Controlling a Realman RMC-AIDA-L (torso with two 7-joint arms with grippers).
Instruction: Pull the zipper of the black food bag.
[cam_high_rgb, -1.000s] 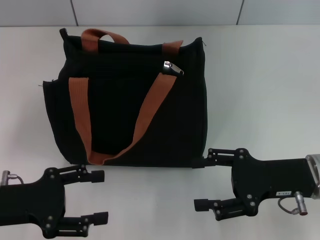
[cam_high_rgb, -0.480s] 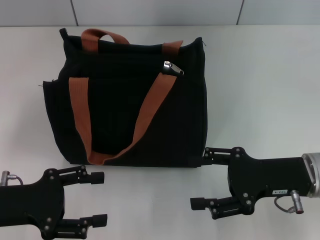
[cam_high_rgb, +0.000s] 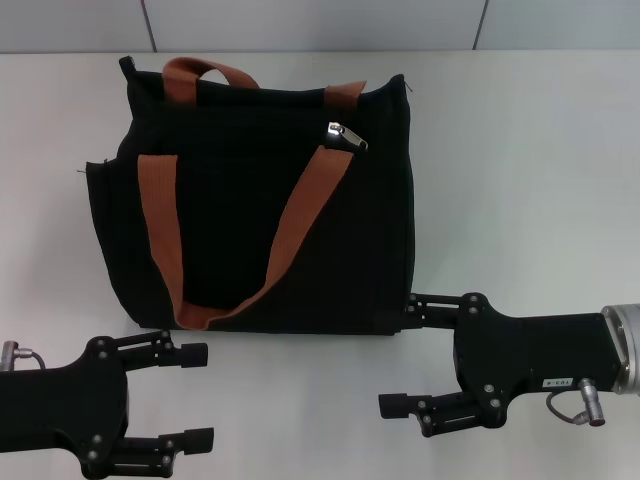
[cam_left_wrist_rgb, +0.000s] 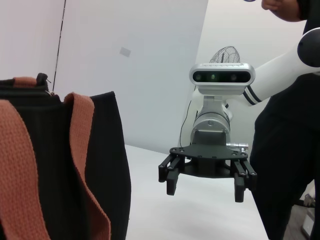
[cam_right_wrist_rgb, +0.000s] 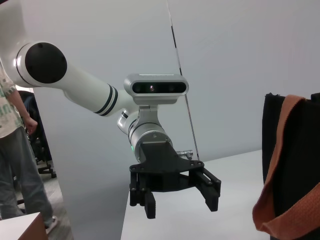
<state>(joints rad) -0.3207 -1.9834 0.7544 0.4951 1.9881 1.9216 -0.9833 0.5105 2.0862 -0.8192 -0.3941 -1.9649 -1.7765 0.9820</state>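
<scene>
As the head view looks down on the white table, the two grippers occupy the near edge and the bag stands beyond them. Left gripper: near the table's front left corner, fingers spread wide, nothing between them, apart from the bag. Right gripper: fingers likewise wide apart and empty, its upper finger at the bag's near right bottom corner; contact cannot be judged. Black food bag: upright, just back of the left gripper, with two rust-brown handles, one draped in a loop down the front face. Zipper: a small silver pull tab near the right end of the bag's top, just beside the handle's upper end. What the bag holds cannot be seen from any view.

Only the wrist views show the scene from the side. Left wrist view: the bag's side and a handle fill the foreground, and beyond them the right gripper hangs with fingers parted and empty; a person in dark clothing stands behind the arm. Right wrist view: the bag's edge lies near, the left gripper farther off, open and empty, with a person in grey trousers at the far side. The zipper appears in neither wrist view.
</scene>
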